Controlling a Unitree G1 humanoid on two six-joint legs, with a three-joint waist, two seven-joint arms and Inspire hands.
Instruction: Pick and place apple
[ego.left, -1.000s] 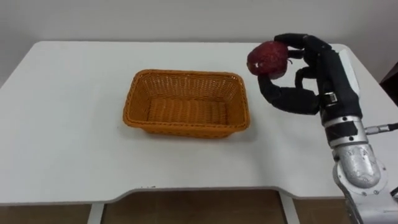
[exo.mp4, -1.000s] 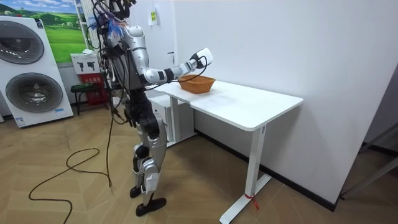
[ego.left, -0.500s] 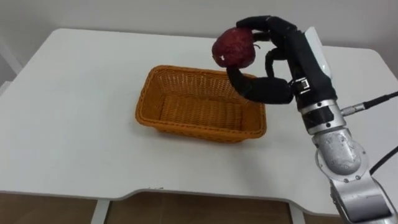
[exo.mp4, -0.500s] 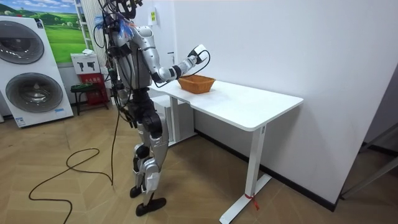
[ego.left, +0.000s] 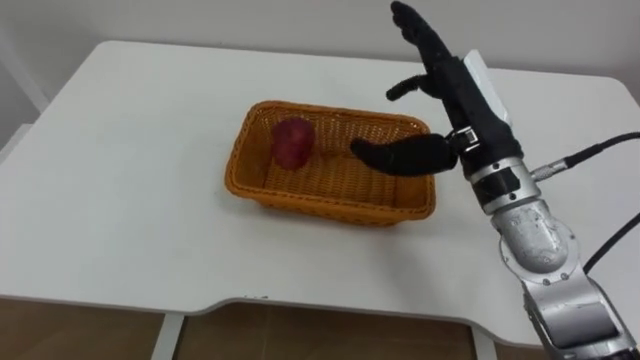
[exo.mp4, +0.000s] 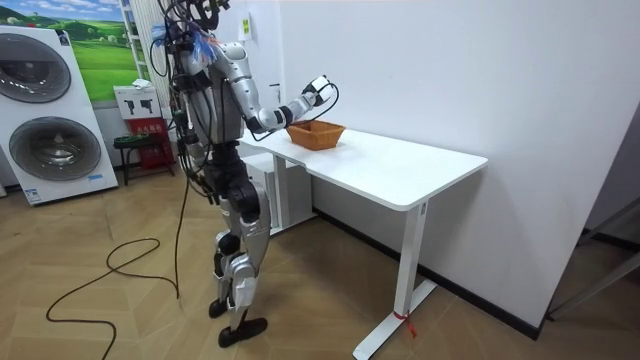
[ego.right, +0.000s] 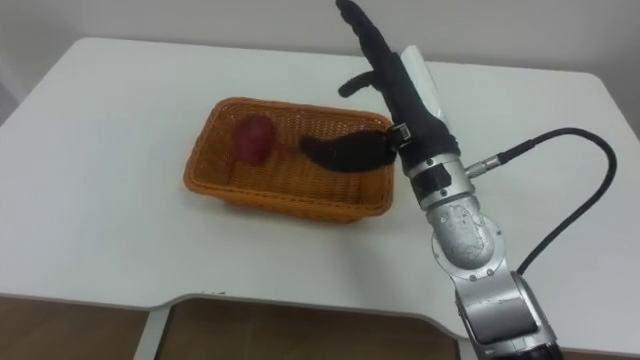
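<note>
Near edge of the white bench (ego.left: 130, 230) ran across the bottom of the eye views, with plain surface in front of the basket. The right arm came in from the lower right, its metal forearm angled up over the bench toward the basket's right end.

An orange wicker basket (ego.left: 300, 200) sat upright on the bench at about mid-width. It was rectangular, with a long side facing the robot. The apple (ego.left: 292, 142), dark red, lay inside the basket on its floor, in the left half and close to the far wall. Whether it touched that wall could not be told. Nothing gripped it.

The right hand (ego.left: 462, 95), black with a white back plate, hung over the basket's right end, spread wide and holding nothing. Most of its fingers (ego.left: 412, 25) were nearly straight and pointed up and away from the robot, but one stood apart, bent and pointing left. The thumb (ego.left: 400, 157) stuck out leftward over the inside of the basket. The thumb tip was near the apple but clear of it. Whether the thumb touched the rim could not be told. Beyond the basket the bench top ran on to its far edge.

In the room view the robot stood upright on the wooden floor at the bench's end on the room view's left. Its right arm was stretched out over the basket with the hand raised above it. A white wall (exo.mp4: 450, 70) rose behind the bench. Washing machines (exo.mp4: 45, 110) stood farther back at the room view's left.
</note>
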